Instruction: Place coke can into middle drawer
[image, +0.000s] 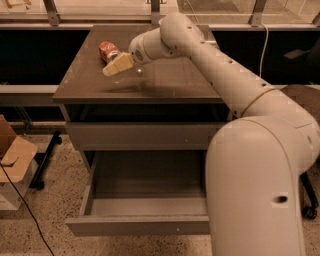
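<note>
The gripper (116, 65) was seen held low over the table (170, 82), just beside the coke can (107, 50) laid on its side, while the middle drawer (150, 187) was found pulled open below.

The one camera sits high on the robot's side of the cabinet (145, 136), behind the arm (255, 190) that fills the right foreground. It faces forward and down from close by: the surface (170, 85) spans the upper half, the open middle drawer (150, 207) the lower. The hand (115, 66) hangs over the surface's far-left part.
</note>
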